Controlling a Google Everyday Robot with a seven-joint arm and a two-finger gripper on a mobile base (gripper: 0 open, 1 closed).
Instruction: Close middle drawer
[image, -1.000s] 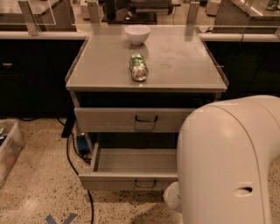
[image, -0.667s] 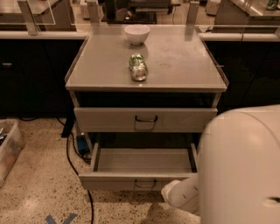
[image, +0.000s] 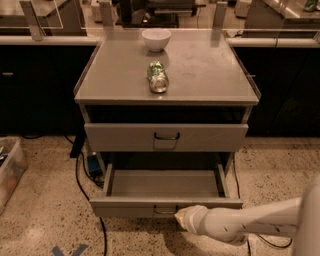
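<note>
Cream rounded hand (image: 183, 216) at open grey metal middle drawer (image: 165, 185) front, grip unclear

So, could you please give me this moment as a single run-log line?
middle drawer: pulled open | gripper: low, at its front panel, contact unclear | step: close pending

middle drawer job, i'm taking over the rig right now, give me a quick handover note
gripper: low, at the front of the middle drawer, just right of its loop handle; whether it touches cannot be told.
middle drawer: pulled well out, and it looks empty inside. The top drawer above it is shut.
Cabinet top: a green can lies on its side, with a white bowl behind it.
Done: the gripper is at the drawer front.
Left: push the drawer fully in.
</note>
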